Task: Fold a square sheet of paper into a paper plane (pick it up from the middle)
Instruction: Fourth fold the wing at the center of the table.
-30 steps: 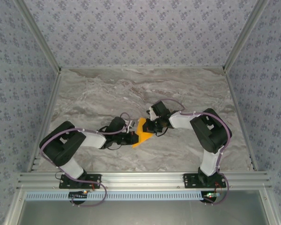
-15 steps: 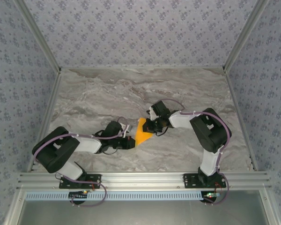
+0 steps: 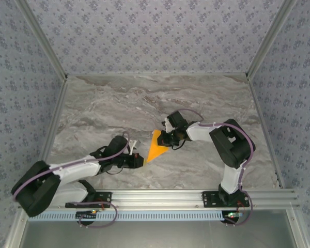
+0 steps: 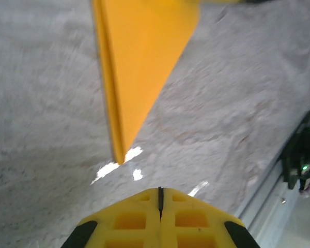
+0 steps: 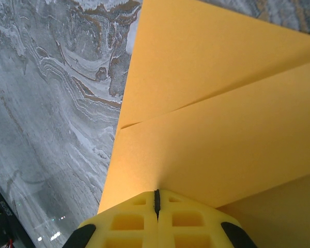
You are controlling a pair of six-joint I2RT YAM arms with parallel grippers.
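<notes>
Left gripper (image 3: 140, 161): clenched on nothing; in the left wrist view its 2 fingers meet in a thin seam (image 4: 159, 192).
Right gripper (image 3: 167, 140): also clenched, fingers together (image 5: 156, 194), tips set over the paper; it seems to press down on it rather than pinch it.
Paper plane (image 3: 156, 146): a partly folded orange triangle lying flat on the marble table (image 3: 103, 103), layers overlapping along a fold edge (image 5: 212, 103).
Plane relative to right gripper: directly beneath and ahead of the fingertips, which seem to touch its wide end.
Plane relative to left gripper: its sharp point (image 4: 139, 67) lies just ahead of the fingertips and slightly to their left, with a strip of bare table between them.
Why held so: probably the right gripper pins the paper so it cannot slide or spring open.
Why left is closed: likely so the 2 fingers form 1 blunt tip for pushing or creasing the point.
</notes>
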